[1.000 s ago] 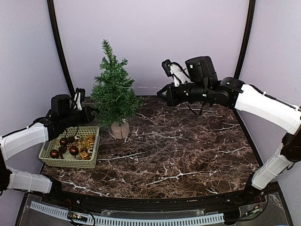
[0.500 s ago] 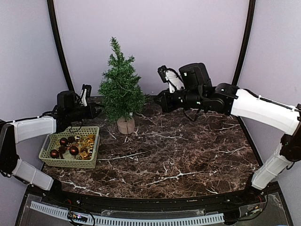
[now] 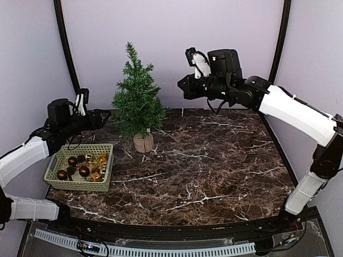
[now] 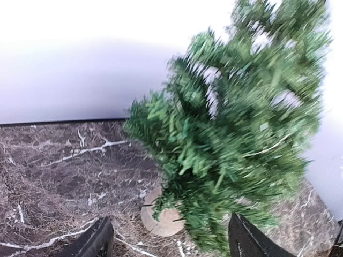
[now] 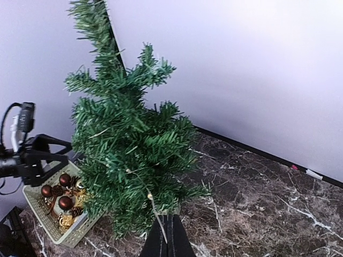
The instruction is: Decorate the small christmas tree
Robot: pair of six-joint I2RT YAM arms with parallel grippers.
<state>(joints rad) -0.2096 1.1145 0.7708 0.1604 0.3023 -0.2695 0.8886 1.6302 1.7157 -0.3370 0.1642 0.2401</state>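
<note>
Top view, tree: the small christmas tree (image 3: 138,101) stands upright at the back left of the marble table (image 3: 214,171), just behind and to the right of the basket (image 3: 78,186) of baubles.
Top view, arms: we see the left gripper (image 3: 104,116) just left of the branches, and the right gripper (image 3: 181,87) high in the air, apart from the tree.
Left wrist: its fingers (image 4: 96,243) are spread wide and grip nothing; the tree ahead is blurred.
Right wrist: its fingers (image 5: 166,238) are pressed together, and hold a thin string that runs to the tree.
</note>
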